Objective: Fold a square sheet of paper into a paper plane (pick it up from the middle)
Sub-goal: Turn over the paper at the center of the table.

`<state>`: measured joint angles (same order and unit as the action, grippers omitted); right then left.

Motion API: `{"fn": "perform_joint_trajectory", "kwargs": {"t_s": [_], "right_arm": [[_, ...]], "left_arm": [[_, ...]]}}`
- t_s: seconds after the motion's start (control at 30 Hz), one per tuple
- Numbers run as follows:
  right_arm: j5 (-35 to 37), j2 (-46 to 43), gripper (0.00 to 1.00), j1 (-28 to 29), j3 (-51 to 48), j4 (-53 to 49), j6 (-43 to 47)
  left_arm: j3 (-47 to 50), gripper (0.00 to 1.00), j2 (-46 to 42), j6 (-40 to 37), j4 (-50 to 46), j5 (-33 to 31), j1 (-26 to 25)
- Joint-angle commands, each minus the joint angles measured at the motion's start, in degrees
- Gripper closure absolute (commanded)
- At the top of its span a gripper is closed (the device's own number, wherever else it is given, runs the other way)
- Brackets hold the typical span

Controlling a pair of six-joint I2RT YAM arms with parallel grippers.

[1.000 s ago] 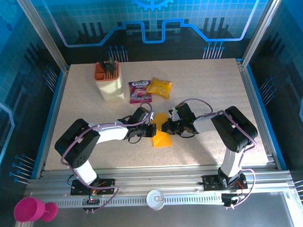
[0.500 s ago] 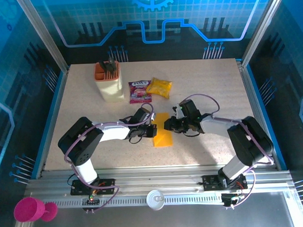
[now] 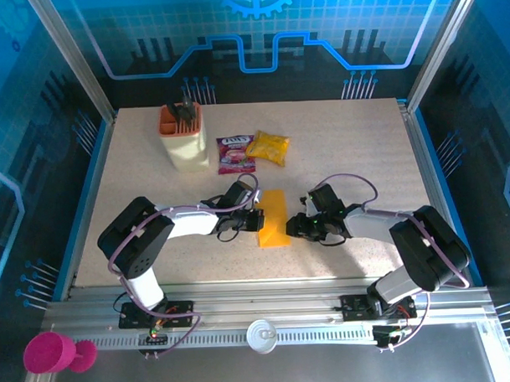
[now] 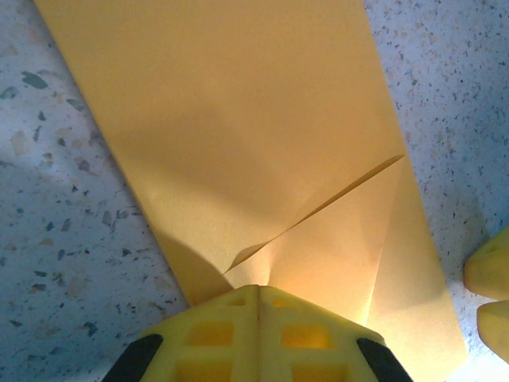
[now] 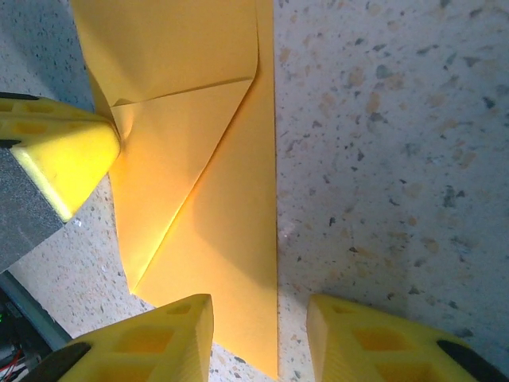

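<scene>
1. Over the last second the right gripper (image 3: pixel 302 227) has drawn back to the right, off the sheet of paper (image 3: pixel 273 217), and its jaws have parted; the left gripper (image 3: pixel 258 220) has kept its place at the sheet's left edge
2. The sheet lies flat in the middle of the table (image 3: pixel 363 154), between the two grippers, already folded into a narrow strip with a slanted flap creased across it
3. The left jaws are closed, and their tip touches the left edge of the sheet, where the paper puckers a little; whether the tip pinches that edge or only presses on it cannot be told
4. The right jaws stand open and hold nothing; in the right wrist view the sheet's long right edge runs towards the gap between its fingers
5. The step in hand looks like setting up the next fold while the left side serves as an anchor
6. To do it well, the left tip should hold steady so the thin paper does not slide on the smooth table
7. The right fingers should take only the free right edge, low and shallow, then carry it over evenly to meet the opposite edge before pressing along the crease
8. A grip too deep, or a sideways pull, would likely skew the fold or deepen the pucker at the left
</scene>
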<state>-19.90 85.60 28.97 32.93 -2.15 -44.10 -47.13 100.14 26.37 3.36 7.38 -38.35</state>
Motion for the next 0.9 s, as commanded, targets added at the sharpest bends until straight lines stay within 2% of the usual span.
{"fn": "perform_joint_trajectory", "kwargs": {"t_s": [0.0,0.2,0.47,0.67,0.87], "right_arm": [[0.8,1.3,0.64,1.7,0.1,-0.3,-1.0],[1.8,2.5,0.69,5.0,2.5,-0.1,-2.0],[4.4,3.9,0.69,9.0,6.9,-2.8,-1.8],[6.6,2.7,0.66,8.3,7.0,-4.2,-1.6],[8.9,0.4,0.62,4.3,4.9,-6.3,-0.6]], "left_arm": [[0.1,1.0,1.0,-2.0,-0.1,0.7,0.5],[0.2,1.0,1.3,-1.8,0.4,0.9,0.5],[0.6,1.0,1.4,-1.8,0.7,1.2,0.5],[0.9,1.0,1.6,-1.9,1.0,1.5,0.5],[1.1,1.0,1.5,-2.0,1.1,1.5,0.5]]}}
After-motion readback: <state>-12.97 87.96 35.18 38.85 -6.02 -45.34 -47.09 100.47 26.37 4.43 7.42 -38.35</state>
